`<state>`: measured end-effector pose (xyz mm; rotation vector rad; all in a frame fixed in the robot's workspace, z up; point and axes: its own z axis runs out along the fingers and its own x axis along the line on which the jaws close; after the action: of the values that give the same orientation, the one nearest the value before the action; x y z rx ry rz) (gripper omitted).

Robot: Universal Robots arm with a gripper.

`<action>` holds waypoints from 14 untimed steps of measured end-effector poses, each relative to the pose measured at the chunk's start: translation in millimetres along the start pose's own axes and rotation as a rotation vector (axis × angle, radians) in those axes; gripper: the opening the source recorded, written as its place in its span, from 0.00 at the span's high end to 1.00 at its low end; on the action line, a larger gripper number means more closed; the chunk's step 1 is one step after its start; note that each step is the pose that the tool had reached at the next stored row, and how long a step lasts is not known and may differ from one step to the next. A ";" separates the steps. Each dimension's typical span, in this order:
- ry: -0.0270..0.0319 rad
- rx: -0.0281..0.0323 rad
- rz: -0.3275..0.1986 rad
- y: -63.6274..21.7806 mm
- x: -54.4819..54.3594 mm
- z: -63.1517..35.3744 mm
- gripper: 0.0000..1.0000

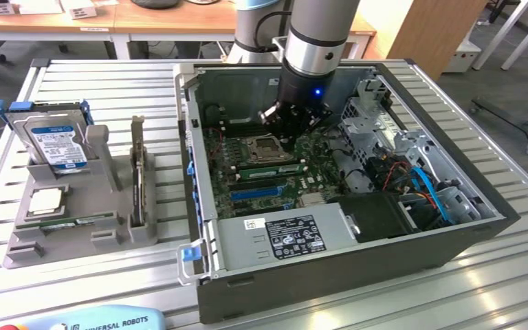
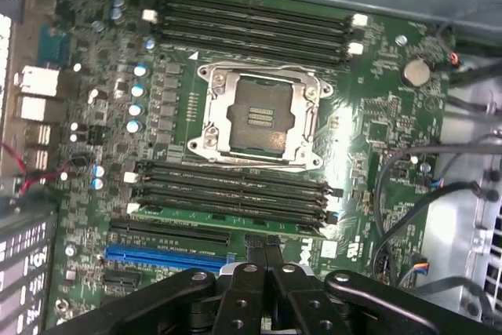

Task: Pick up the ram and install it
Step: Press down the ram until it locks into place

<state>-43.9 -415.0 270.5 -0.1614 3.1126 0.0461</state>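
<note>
1. On the exterior view's left, well apart from the case, the grey holder [image 1: 25, 251] carries a hard drive [image 1: 58, 141] and a second green stick [image 1: 67, 222]. Neither is my concern now.
2. Inside the computer case [image 1: 337, 265], the ram [image 1: 269, 167] lies along a slot just beside the empty processor socket [image 1: 262, 146]. In the wrist view it is the green strip [image 2: 227, 219] in the outermost slot of that bank.
3. My gripper [image 1: 288, 137] hangs right over the stick, about mid-length. My fingers [image 2: 257, 255] look drawn together with nothing between them, so I judge I am pressing, not gripping.
4. To do this well, I should push straight down and centred, so both ends seat evenly. A tilt would leave one end high.
5. I would check the end latches [image 2: 132, 209]; I cannot tell whether they have closed.
6. On the exterior view's right, the loose cables [image 1: 429, 189] lie clear of my wrist.
</note>
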 end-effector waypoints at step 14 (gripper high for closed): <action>0.0053 -0.0004 0.004 0.5 5.1 -0.1 0.90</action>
<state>-49.0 -415.0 270.4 -0.1561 3.1182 0.0464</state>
